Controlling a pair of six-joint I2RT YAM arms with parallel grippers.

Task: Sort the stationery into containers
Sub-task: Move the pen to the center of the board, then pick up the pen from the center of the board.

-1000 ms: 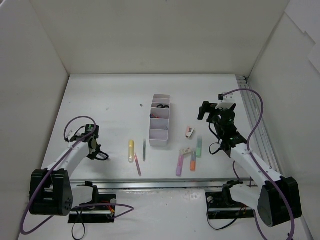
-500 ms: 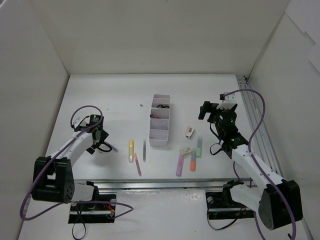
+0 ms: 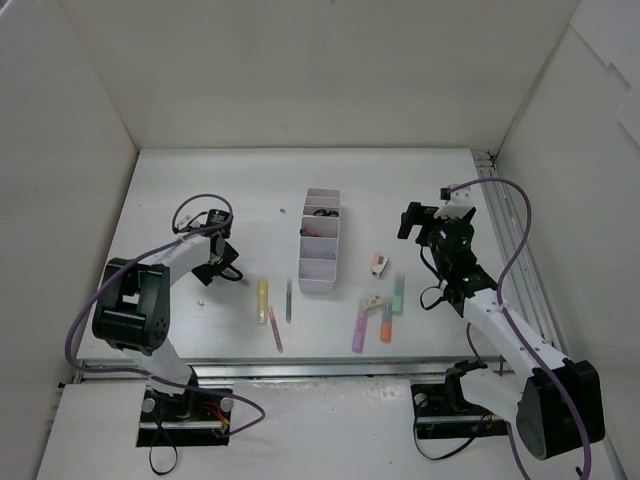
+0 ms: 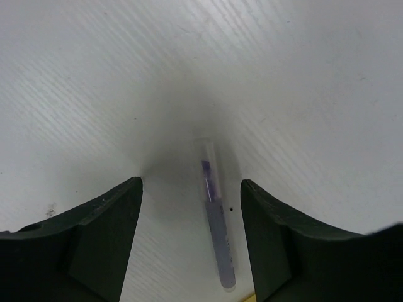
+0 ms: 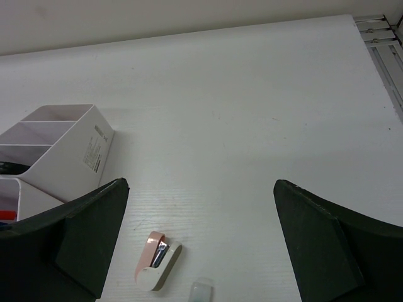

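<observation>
Looking over the table (image 3: 200,190), I saw the white tray (image 3: 318,272) at its middle. My right gripper (image 5: 201,189) hung wide open and empty above a pink-white stapler (image 5: 160,261). My left gripper (image 4: 191,185) stood partly open, straddling a purple pen (image 4: 217,239) without touching it.

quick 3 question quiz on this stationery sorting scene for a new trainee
1. True or false: the left pincer is shut on the purple pen.
2. What lies on the table just ahead of the right pincer? A a ruler, B a white-pink stapler, C a glue stick.
3. How many compartments does the white organiser tray have?
Key: 1 false, the pen lies loose between open jaws; 2 B; 3 six.
</observation>
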